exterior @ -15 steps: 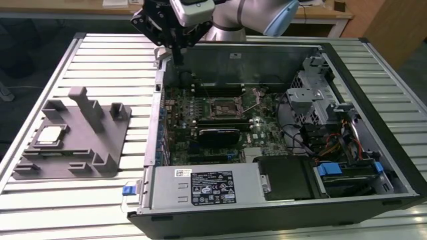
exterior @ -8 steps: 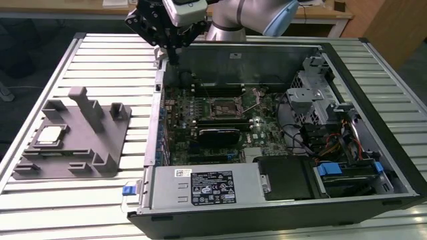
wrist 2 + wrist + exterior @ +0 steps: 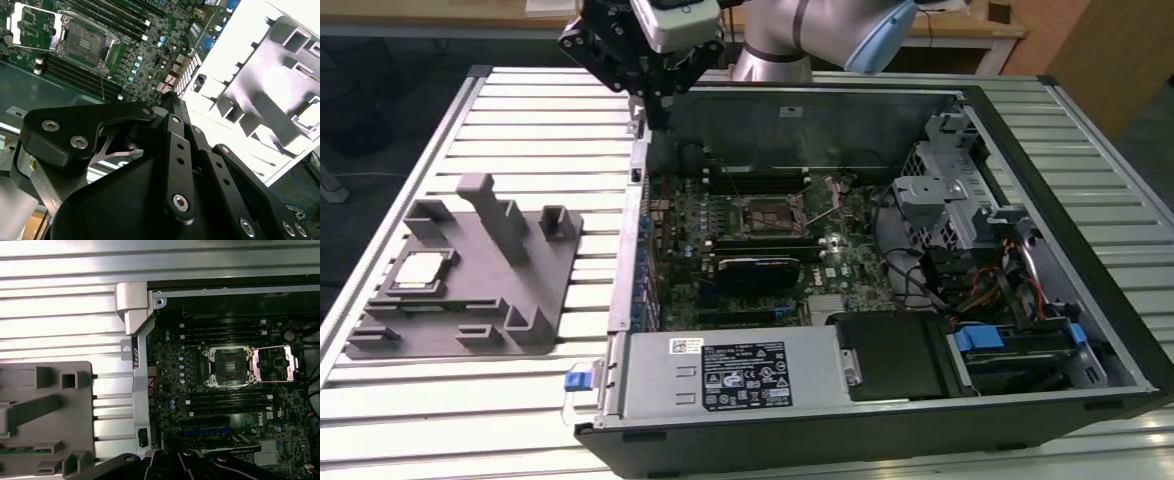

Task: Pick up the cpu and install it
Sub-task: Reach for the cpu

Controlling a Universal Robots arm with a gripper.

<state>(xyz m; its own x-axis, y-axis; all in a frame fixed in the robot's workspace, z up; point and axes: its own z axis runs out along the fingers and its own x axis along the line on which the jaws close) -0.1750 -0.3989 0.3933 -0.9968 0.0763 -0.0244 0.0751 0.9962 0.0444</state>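
The cpu [image 3: 420,272], a small silver square with a pale rim, lies in a recess of the grey fixture [image 3: 474,290] on the exterior view's left. It also shows at the edge of the second wrist view [image 3: 308,116]. My gripper [image 3: 654,100] hangs high over the far left corner of the open computer case, well away from the cpu, fingers together and holding nothing. Its black linkages fill the near part of the second wrist view [image 3: 169,98]. The motherboard socket [image 3: 767,212] [image 3: 82,41] [image 3: 229,367] stands bare with its metal load plate [image 3: 272,365] flipped open.
The open computer case [image 3: 987,110] holds memory slots, cables, a drive cage [image 3: 947,190] and a power supply [image 3: 734,372] at the front. The grey fixture has upright posts [image 3: 494,215]. Everything rests on a slatted metal table [image 3: 534,110].
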